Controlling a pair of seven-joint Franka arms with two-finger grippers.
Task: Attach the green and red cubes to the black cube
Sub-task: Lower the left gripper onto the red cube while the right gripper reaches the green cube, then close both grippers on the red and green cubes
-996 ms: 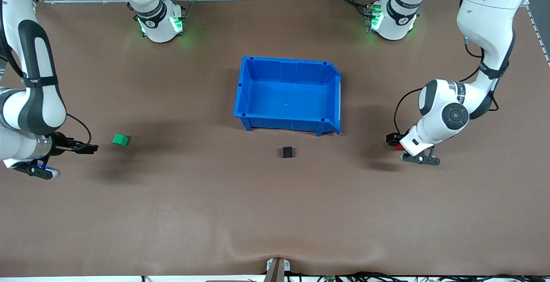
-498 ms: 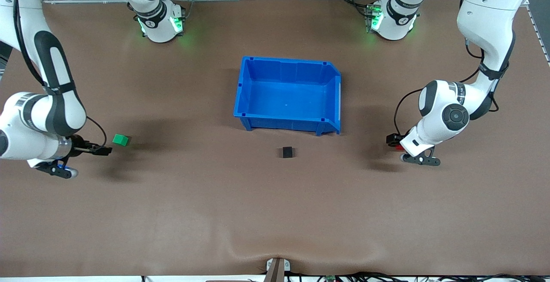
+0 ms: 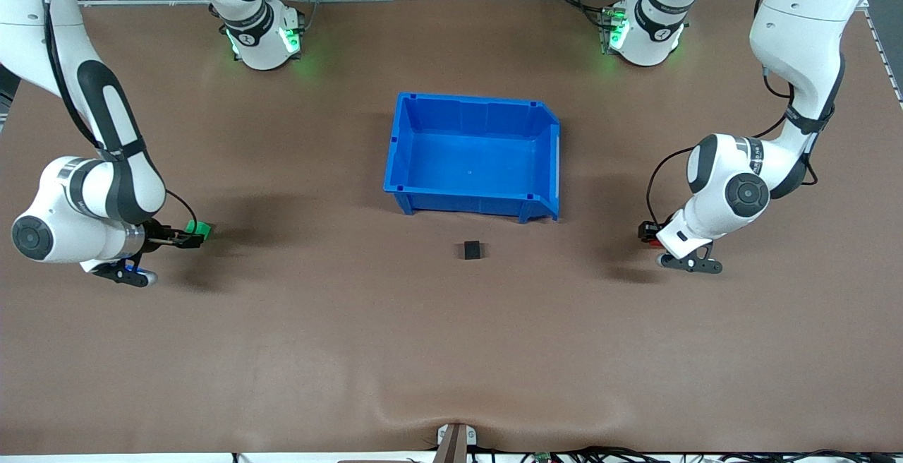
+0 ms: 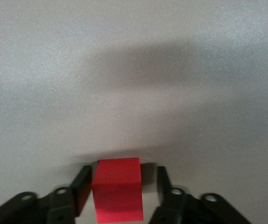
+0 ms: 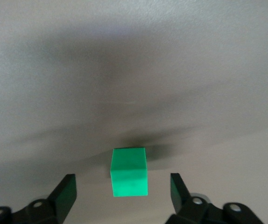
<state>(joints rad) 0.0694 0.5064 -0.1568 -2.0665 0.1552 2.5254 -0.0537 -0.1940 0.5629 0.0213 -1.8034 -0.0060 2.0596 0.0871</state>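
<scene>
A: Green cube [image 3: 200, 227] first: where is it?

B: On the worktop [image 3: 296, 350] toward the right arm's end. In the right wrist view the green cube [image 5: 130, 171] lies between the 2 fingers [image 5: 65, 192] of the right gripper [image 5: 123, 193], with a gap on each side, so the fingers stand open above it and touch nothing.

A: And the red cube [image 3: 653, 243]?

B: At the left arm's end, mostly hidden under the left gripper [image 3: 647, 233] in the front view. The left wrist view shows the red cube [image 4: 117, 188] between the fingers [image 4: 81, 188]; 1 finger touches its side, the other stands just apart. The left gripper [image 4: 122, 190] has its fingers closing on the cube, but not clamped.

A: The black cube [image 3: 472, 250]?

B: Alone on the worktop, near the middle, well apart from both grippers, just nearer the front camera than the blue bin [image 3: 416, 195]. It touches nothing.
</scene>
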